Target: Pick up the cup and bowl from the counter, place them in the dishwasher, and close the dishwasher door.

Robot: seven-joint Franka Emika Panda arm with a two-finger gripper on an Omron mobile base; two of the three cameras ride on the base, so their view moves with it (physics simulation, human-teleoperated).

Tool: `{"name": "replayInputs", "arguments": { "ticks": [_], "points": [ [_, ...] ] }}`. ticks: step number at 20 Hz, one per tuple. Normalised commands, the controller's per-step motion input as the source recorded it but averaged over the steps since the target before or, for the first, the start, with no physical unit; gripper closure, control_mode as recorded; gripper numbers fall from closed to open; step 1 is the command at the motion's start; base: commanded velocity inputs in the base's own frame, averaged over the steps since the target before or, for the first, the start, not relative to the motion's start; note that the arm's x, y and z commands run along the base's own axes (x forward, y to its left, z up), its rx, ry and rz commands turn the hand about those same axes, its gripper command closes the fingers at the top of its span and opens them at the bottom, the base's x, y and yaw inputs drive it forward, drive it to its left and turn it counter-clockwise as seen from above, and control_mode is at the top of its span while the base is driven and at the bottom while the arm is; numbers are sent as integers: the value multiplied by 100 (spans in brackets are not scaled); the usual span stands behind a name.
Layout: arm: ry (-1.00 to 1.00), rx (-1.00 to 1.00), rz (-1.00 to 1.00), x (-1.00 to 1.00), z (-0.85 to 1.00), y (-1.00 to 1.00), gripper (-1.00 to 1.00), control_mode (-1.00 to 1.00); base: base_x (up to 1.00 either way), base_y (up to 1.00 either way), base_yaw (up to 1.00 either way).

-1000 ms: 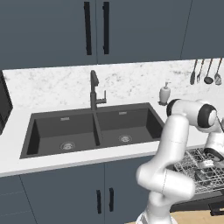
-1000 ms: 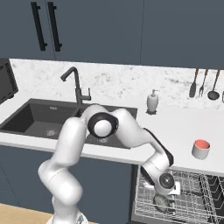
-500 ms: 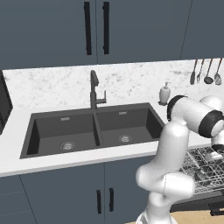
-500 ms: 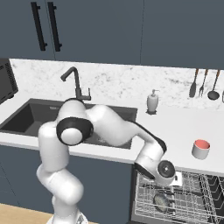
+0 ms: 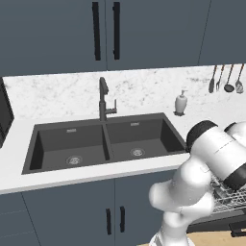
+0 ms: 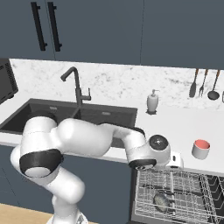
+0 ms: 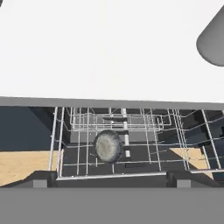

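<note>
The bowl (image 7: 108, 146) is sitting in the dishwasher (image 6: 175, 197), on the wire rack (image 7: 131, 144) pulled out below the worktop (image 6: 183, 124). The cup (image 6: 201, 149), white with a red inside, is standing on the worktop near its front edge, just right of the arm's wrist. The tool is hovering above the rack at the worktop's edge; it is released, since the fingertips are visible, spread wide apart. The cup looks like the step in hand. To do it well, the hand should be rising clear of the worktop edge, centring over the cup's rim, then descending straight with fingers wide, gripping one wall firmly.
</note>
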Motion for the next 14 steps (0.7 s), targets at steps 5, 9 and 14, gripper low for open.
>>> {"name": "replayInputs", "arguments": {
  "ticks": [5,9,14],
  "points": [
    [2,1,-4,6,93,0,-100,-100,0,0,0],
    [0,1,0,2,82,0,-100,-100,0,0,0],
    [8,0,4,12,77,0,-100,-100,0,0,0]
  ]
}}
